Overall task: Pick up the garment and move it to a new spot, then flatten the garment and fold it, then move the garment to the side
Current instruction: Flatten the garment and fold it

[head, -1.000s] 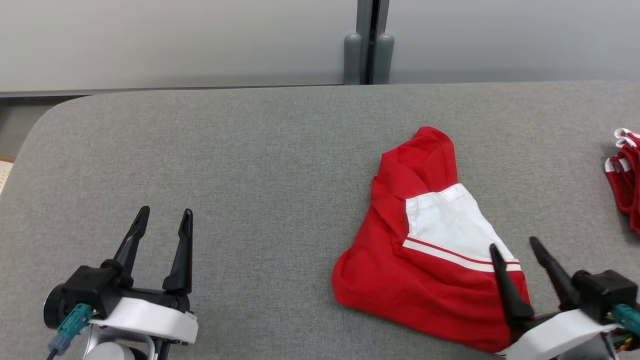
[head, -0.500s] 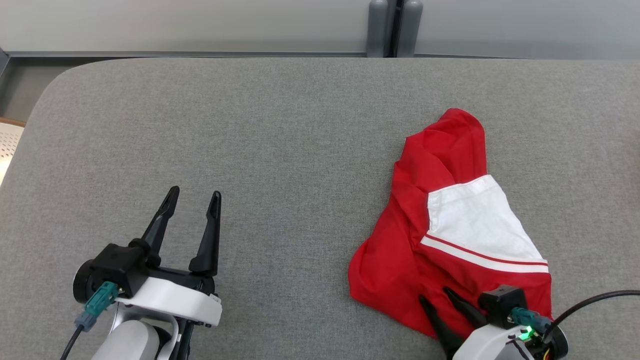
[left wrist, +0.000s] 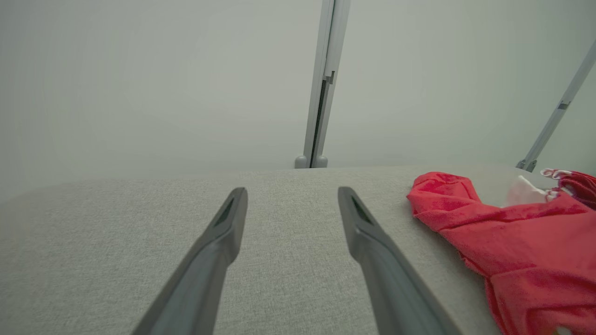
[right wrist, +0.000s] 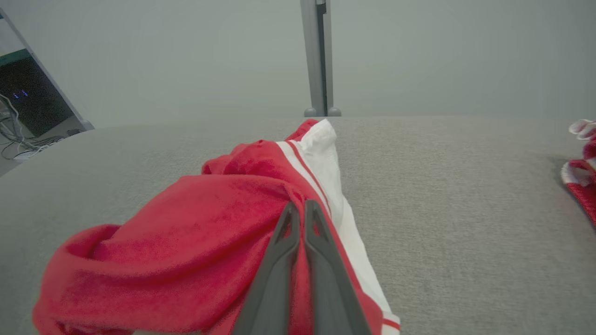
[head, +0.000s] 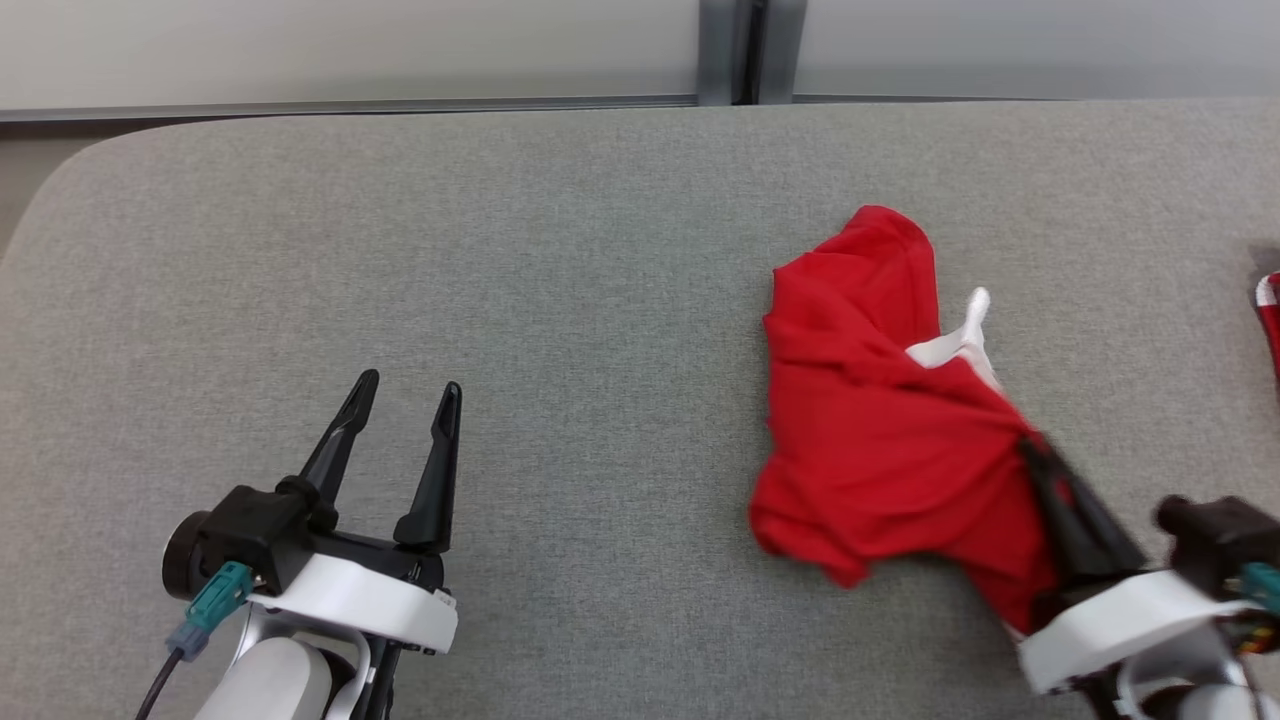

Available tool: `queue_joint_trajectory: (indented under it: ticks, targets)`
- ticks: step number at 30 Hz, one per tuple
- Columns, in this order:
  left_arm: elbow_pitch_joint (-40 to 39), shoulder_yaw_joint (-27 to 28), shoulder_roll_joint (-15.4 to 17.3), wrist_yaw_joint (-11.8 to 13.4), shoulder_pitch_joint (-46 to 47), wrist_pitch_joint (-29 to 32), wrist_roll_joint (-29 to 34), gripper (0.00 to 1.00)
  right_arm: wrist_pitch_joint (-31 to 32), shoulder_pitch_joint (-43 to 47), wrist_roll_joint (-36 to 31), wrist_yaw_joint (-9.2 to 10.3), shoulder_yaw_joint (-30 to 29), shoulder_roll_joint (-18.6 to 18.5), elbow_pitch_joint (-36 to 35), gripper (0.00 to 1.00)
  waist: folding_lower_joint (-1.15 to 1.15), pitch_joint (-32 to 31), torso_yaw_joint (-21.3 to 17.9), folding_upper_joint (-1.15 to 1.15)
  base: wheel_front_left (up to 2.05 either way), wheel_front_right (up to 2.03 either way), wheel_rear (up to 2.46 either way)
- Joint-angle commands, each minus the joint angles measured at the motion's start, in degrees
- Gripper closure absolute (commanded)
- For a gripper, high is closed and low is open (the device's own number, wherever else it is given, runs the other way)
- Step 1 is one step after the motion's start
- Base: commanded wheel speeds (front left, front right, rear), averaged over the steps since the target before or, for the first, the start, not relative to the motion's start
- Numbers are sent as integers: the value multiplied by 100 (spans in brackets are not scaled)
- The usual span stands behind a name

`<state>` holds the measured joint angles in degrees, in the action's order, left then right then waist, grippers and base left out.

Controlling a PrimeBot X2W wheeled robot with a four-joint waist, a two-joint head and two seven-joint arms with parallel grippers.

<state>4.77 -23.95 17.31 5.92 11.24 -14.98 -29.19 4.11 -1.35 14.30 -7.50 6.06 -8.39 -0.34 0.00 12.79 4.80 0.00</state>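
The pick-up step is in hand: the right gripper (head: pixel 1035 460), fingers pinched tight on the garment's (head: pixel 870 450) near right edge, holds it bunched while the rest lies on the right half of the table (head: pixel 500 250). Next it should let go of it almost at once, still on the right side. The left gripper (head: pixel 410 385) hovers at the left, fingers wide and empty. Another red garment (head: pixel 1268 320) lies at the far right, apart.
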Motion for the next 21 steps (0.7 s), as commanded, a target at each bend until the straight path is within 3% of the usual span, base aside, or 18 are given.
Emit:
queue_joint_trajectory:
  ticks: [1,7,10,11,12,13,21]
  targets:
    - [20,-3,-2,-45,132,-24,47,0,41,120,-69,2,-351,14,-102,100,0,35,-52,0,0,0,0]
    - [65,-105,-89,-138,237,-25,112,0,209,376,-102,1,-1394,158,101,100,0,116,-98,0,0,0,0]
    - [95,-122,-120,-162,255,-25,145,0,203,313,-107,0,-1457,202,486,100,0,149,-111,0,0,0,0]
    - [110,-119,-126,-174,247,-25,151,0,166,281,-117,1,-1440,225,565,75,0,150,-112,0,0,0,0]
    - [119,-110,-140,-170,247,-25,150,0,105,244,-108,1,-1429,239,600,8,0,148,-110,0,0,0,0]
    - [117,-90,-153,-173,245,-26,156,0,34,206,-84,1,-1402,263,583,0,0,148,-109,0,0,0,0]
    - [34,94,-178,-88,43,-26,191,0,-427,84,-184,1,-1139,265,-201,0,0,2,-137,0,0,0,0]
